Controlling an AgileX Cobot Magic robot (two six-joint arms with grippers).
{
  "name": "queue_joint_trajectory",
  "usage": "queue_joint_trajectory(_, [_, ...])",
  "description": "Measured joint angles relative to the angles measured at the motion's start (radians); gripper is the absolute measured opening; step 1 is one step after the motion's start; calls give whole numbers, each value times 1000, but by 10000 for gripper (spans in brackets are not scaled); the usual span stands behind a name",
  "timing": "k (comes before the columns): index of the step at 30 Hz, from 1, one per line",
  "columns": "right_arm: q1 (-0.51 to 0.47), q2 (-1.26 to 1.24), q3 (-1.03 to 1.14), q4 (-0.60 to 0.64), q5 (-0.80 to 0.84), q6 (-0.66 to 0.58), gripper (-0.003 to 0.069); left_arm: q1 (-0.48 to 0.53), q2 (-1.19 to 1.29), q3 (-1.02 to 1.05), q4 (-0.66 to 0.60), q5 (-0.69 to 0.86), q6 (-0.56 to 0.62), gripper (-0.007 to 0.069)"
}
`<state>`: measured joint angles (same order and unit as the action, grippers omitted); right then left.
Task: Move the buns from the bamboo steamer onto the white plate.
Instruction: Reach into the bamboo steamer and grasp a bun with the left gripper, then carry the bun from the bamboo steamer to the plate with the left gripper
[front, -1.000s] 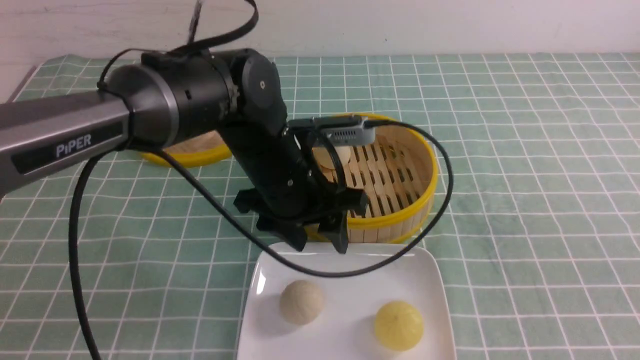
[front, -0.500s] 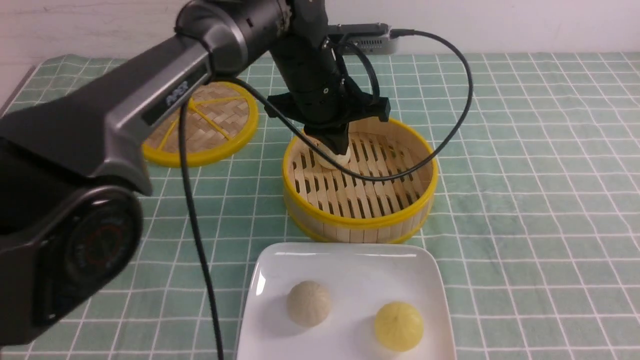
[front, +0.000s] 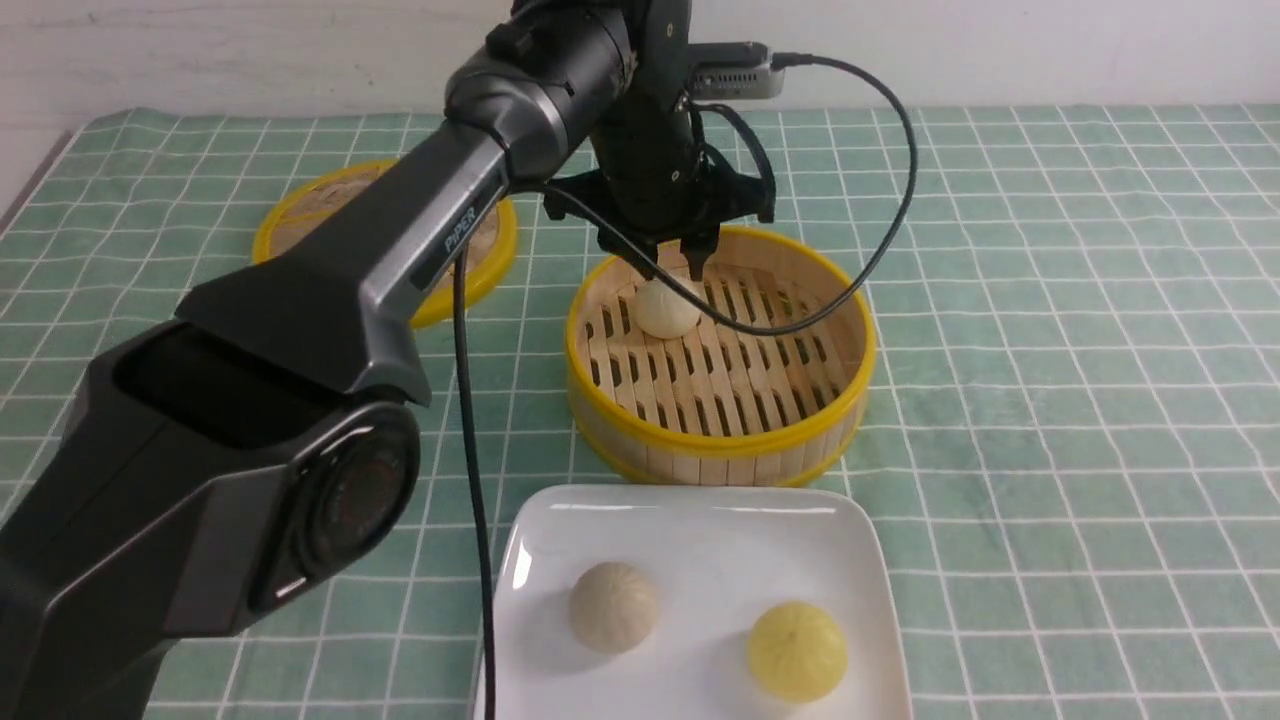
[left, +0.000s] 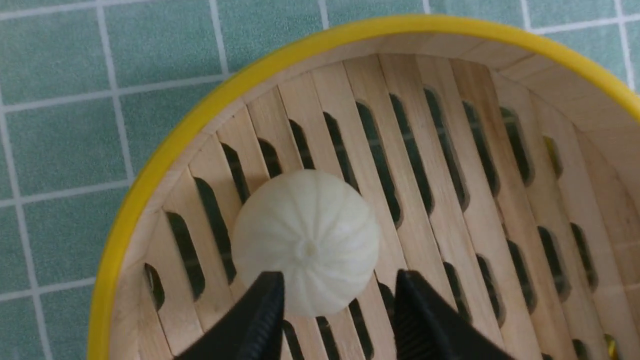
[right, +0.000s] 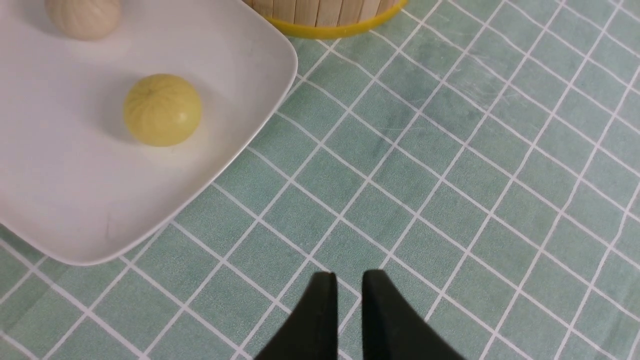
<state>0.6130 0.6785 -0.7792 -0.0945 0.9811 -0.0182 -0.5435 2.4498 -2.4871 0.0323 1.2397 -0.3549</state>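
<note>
One pale cream bun (front: 668, 307) (left: 305, 240) lies on the slatted floor of the bamboo steamer (front: 722, 448) (left: 150, 160), toward its back left. My left gripper (front: 672, 270) (left: 339, 280) hangs open just over it, its black fingertips (left: 272, 295) straddling the bun's near side without closing on it. On the white plate (front: 700, 535) (right: 75, 210) rest a cream bun (front: 613, 607) (right: 82, 17) and a yellow bun (front: 797, 650) (right: 162, 110). My right gripper (right: 348, 279) is partly open and holds nothing; it hovers over the cloth beside the plate and is out of the front view.
A flat woven lid with a yellow rim (front: 300, 215) lies at the back left, partly behind my left arm. A green checked cloth (front: 1050, 350) covers the table. The left arm's cable (front: 470, 420) hangs down beside the plate's left edge.
My left arm swung from just above the plate's far edge back over the steamer. It now sits with open fingers around the remaining bun.
</note>
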Motion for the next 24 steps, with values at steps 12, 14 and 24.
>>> queue_joint_trajectory(12, [0, 0, 0, 0, -2, 0, 115, 1, 63, 0, 50, -36, 0, 298])
queue_joint_trajectory(14, [0, 0, 0, 0, -4, 0, 116, 1, 63, -4, 47, -32, 0, 165])
queue_joint_trajectory(24, [0, 0, 0, 0, -8, 0, 125, 0, -135, -7, -32, 1, 117, 30])
